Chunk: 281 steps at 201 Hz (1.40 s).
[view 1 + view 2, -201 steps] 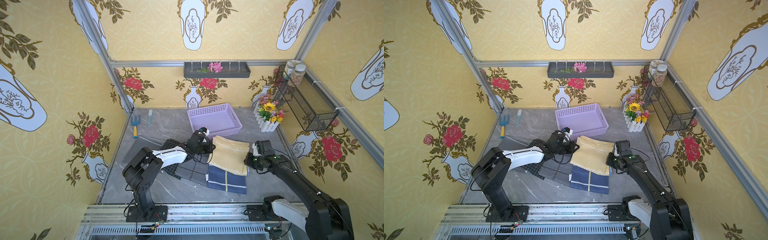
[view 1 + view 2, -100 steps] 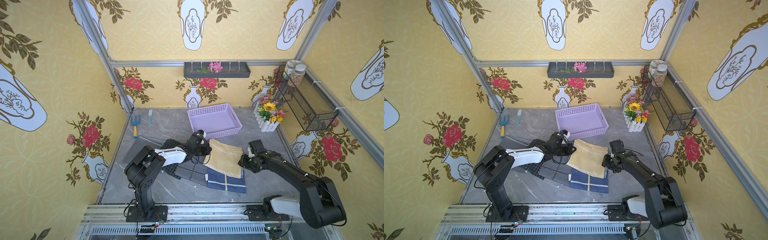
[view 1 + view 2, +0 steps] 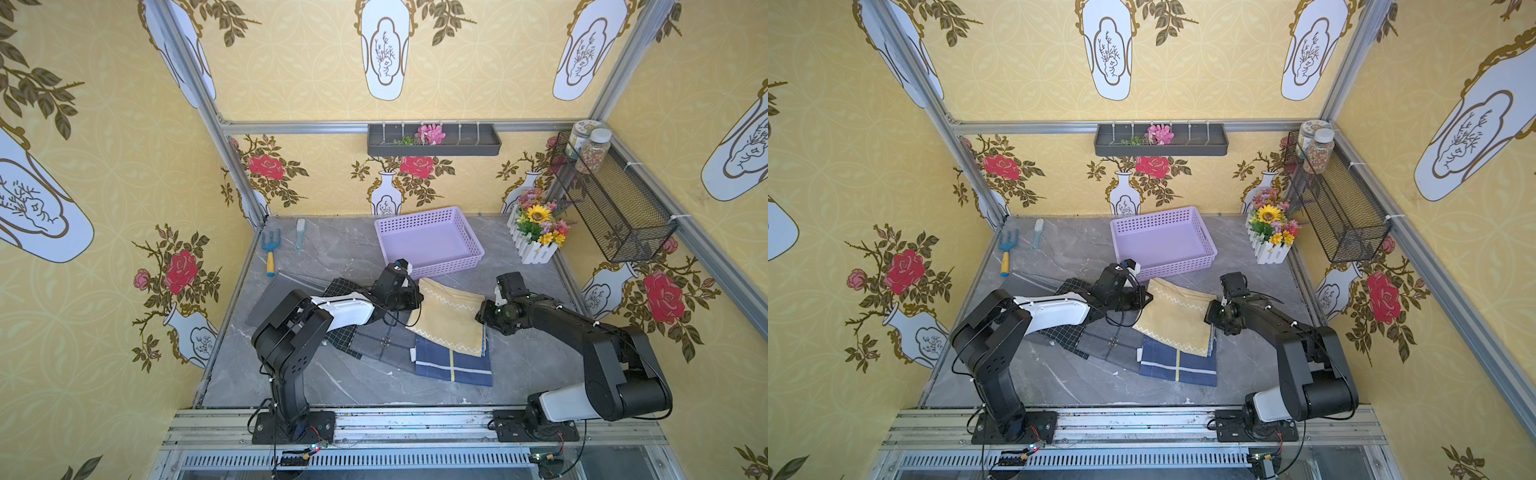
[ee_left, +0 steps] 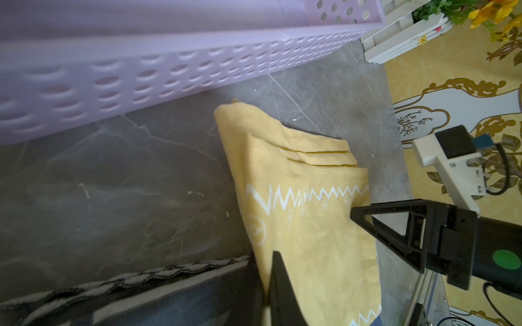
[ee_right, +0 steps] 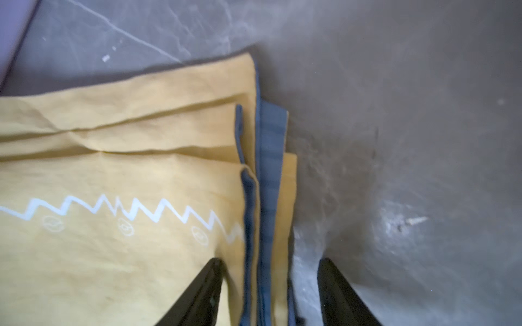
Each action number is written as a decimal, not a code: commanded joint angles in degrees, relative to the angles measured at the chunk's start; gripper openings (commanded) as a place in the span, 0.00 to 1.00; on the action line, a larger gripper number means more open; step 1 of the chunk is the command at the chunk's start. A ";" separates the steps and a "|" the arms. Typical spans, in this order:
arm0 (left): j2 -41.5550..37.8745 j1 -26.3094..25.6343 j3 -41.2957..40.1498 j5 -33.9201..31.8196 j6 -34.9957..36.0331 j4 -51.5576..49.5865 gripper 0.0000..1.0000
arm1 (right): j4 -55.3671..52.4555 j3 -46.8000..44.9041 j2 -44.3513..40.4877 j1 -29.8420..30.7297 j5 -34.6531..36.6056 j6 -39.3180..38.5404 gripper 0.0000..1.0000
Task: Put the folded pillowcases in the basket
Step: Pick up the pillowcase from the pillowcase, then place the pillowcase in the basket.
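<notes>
Right wrist view: right end effector [image 5: 269, 261] is straddling, open, the folded yellow zigzag-striped pillowcase [image 5: 127, 248]; left end effector [image 3: 417, 298] is pinching it.

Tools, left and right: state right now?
Left tool: closed on one edge of the yellow pillowcase.
Right tool: open, holding nothing, jaws straddling the opposite edge.

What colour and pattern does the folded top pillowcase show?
The pillowcase is yellow with a white zigzag line and small circles, clearest in the right wrist view.
</notes>
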 commanded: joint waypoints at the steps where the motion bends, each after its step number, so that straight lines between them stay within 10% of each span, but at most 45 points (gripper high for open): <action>1: 0.76 0.17 0.18 -0.14 0.08 0.11 0.00 | 1.61 -0.02 2.32 -0.10 -1.99 -0.21 0.55; 96: 0.03 0.39 -0.98 -0.87 -0.27 0.55 0.00 | 3.28 -0.24 3.85 -0.10 -3.89 -0.15 0.00; 227: -16.84 0.28 -10.81 -2.10 -0.84 8.98 0.00 | 3.87 -2.59 -22.02 2.35 -2.33 -2.60 0.00; 281: -23.60 1.06 -10.32 -7.88 1.72 7.91 0.00 | 6.21 4.52 -20.16 2.80 -1.50 -4.71 0.00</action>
